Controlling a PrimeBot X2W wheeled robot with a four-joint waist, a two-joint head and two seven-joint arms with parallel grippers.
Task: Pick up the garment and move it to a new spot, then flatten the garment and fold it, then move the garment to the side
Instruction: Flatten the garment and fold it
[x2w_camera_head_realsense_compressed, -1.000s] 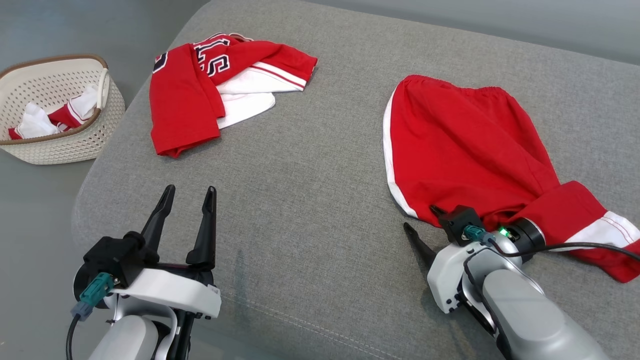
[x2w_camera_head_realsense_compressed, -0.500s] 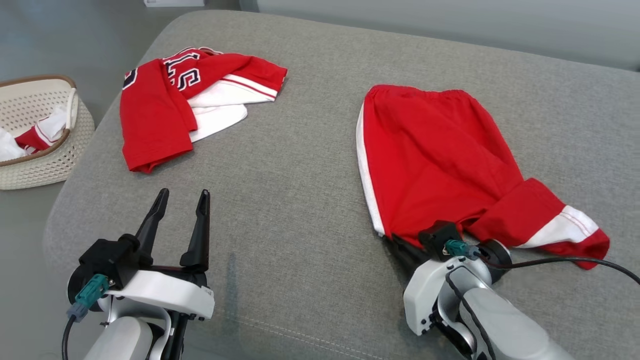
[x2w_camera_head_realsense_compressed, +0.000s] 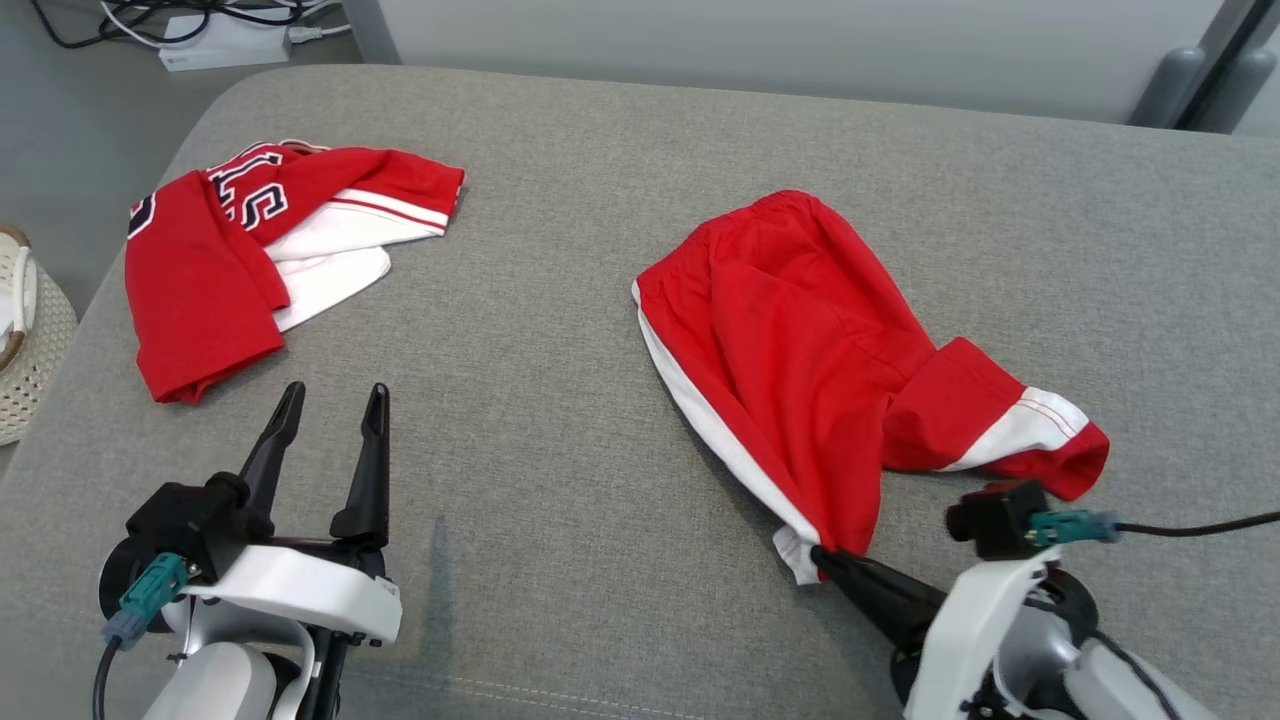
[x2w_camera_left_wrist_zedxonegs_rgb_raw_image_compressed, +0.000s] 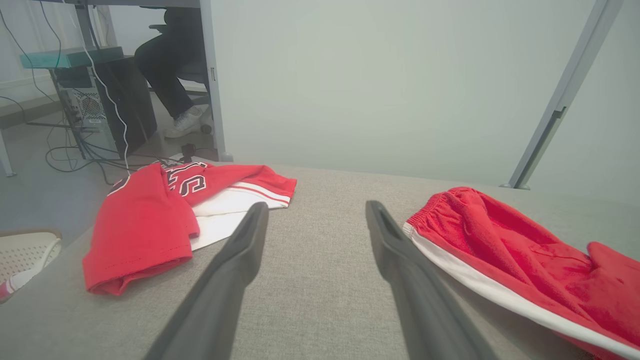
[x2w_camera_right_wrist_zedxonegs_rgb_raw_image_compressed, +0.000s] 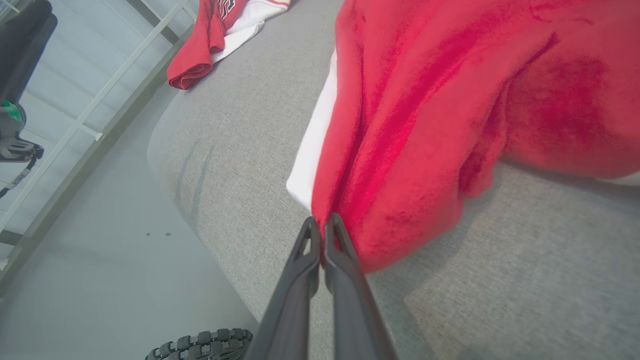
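Note:
The garment is a pair of red shorts (x2w_camera_head_realsense_compressed: 800, 330) with a white side stripe, lying bunched on the right half of the grey cushion (x2w_camera_head_realsense_compressed: 560, 330). My right gripper (x2w_camera_head_realsense_compressed: 825, 557) is shut on the shorts' near hem corner, where red cloth meets the white stripe. In the right wrist view the two fingers (x2w_camera_right_wrist_zedxonegs_rgb_raw_image_compressed: 321, 222) are pressed together on that edge, and the shorts (x2w_camera_right_wrist_zedxonegs_rgb_raw_image_compressed: 425, 125) rise in folds from them. My left gripper (x2w_camera_head_realsense_compressed: 333, 392) stands open at the lower left, apart from any cloth. The left wrist view has its fingers (x2w_camera_left_wrist_zedxonegs_rgb_raw_image_compressed: 315, 207) spread, with the shorts (x2w_camera_left_wrist_zedxonegs_rgb_raw_image_compressed: 500, 255) to their right.
A red and white jersey (x2w_camera_head_realsense_compressed: 200, 270) lies crumpled at the cushion's far left. A pale woven basket (x2w_camera_head_realsense_compressed: 30, 350) stands on the floor beyond the left edge. A power strip (x2w_camera_head_realsense_compressed: 225, 40) and cables lie behind. A seated person's leg (x2w_camera_left_wrist_zedxonegs_rgb_raw_image_compressed: 165, 65) shows in the background.
My right gripper has shut on the shorts' hem corner and drawn it toward me, bunching the shorts. The head camera has shifted, so the whole scene slid left. The left gripper shifted a little.

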